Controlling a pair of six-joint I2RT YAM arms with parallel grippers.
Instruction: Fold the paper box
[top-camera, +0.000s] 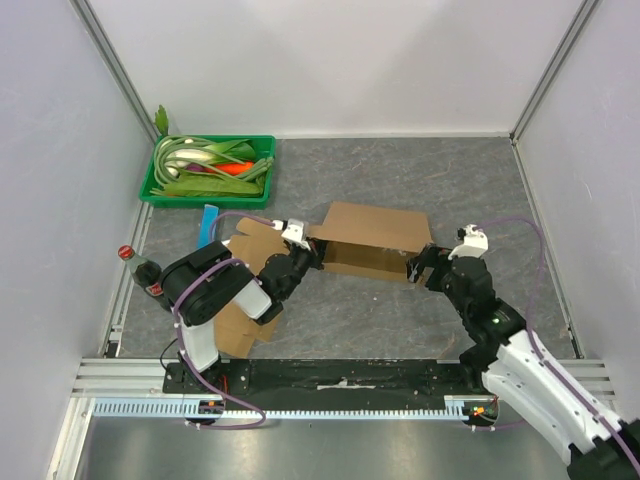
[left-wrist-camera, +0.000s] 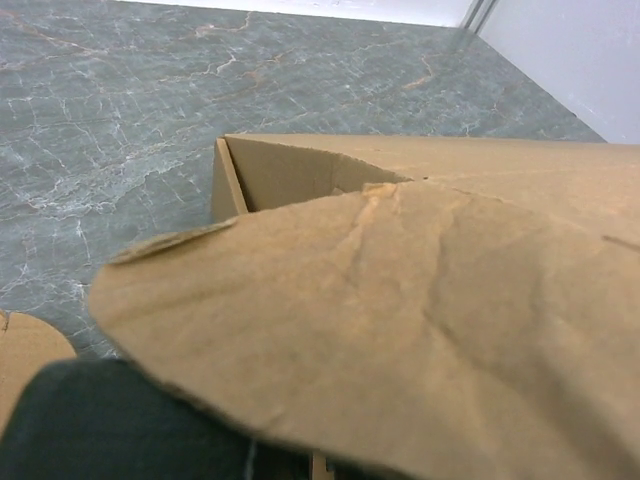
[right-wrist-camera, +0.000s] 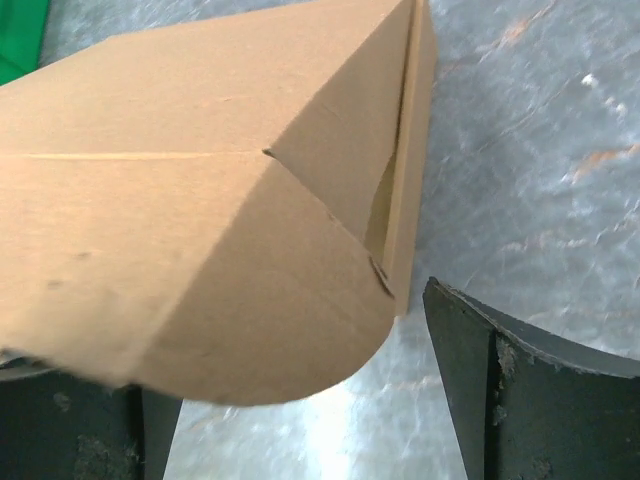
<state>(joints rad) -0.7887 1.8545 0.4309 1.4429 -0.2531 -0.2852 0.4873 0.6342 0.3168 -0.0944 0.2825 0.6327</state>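
Observation:
The brown paper box (top-camera: 375, 240) lies on the grey table, its long side open toward the arms. My left gripper (top-camera: 305, 256) is at the box's left end. In the left wrist view a rounded flap (left-wrist-camera: 400, 330) covers the jaws, and only one dark finger (left-wrist-camera: 70, 425) shows beneath it. My right gripper (top-camera: 418, 264) is at the box's right end. In the right wrist view its jaws (right-wrist-camera: 300, 430) stand wide apart, with the rounded end flap (right-wrist-camera: 250, 310) between them, over the left finger (right-wrist-camera: 60, 430) and clear of the right finger (right-wrist-camera: 530, 400).
A flat cardboard piece (top-camera: 240, 322) lies under the left arm. A green basket (top-camera: 150, 190) of vegetables stands at the back left. A cola bottle (top-camera: 140, 272) and a blue strip (top-camera: 208, 224) are by the left wall.

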